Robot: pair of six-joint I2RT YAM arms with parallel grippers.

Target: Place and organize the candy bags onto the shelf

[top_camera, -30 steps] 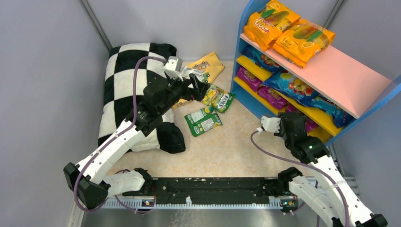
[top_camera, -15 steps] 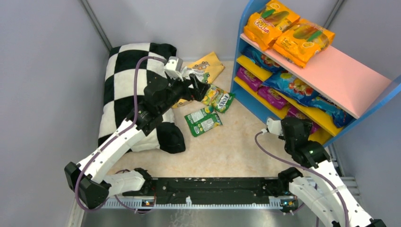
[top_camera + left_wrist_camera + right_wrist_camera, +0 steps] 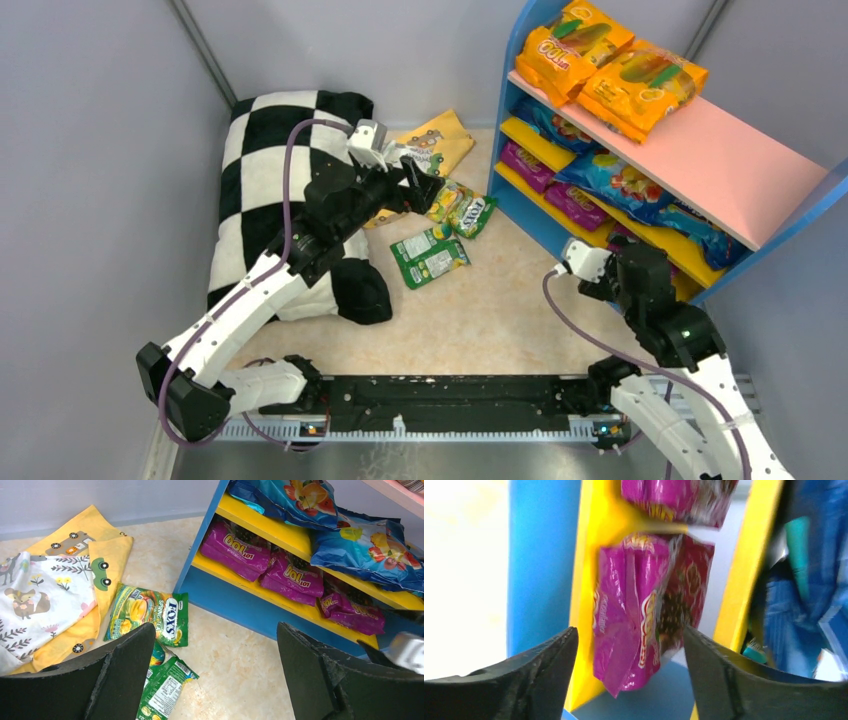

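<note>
While both arms reach over the beige desk [image 3: 500,310], right pincer [image 3: 629,630] apart before a crinkled purple bag [image 3: 616,645] on the lower yellow board of the shelf [image 3: 720,165], left pincer [image 3: 215,630] spread wide beside flat glossy green bags [image 3: 150,615], puffy blue bags [image 3: 615,180] one board up, orange bags [image 3: 610,65] on the pink top.

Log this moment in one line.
left hand: open, by green bags | right hand: open, facing purple bag on shelf

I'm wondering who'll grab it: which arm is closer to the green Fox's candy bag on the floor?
Left. The left fingers hover open just short of the Fox's bag. The right fingers are across at the shelf, facing purple bags.
</note>
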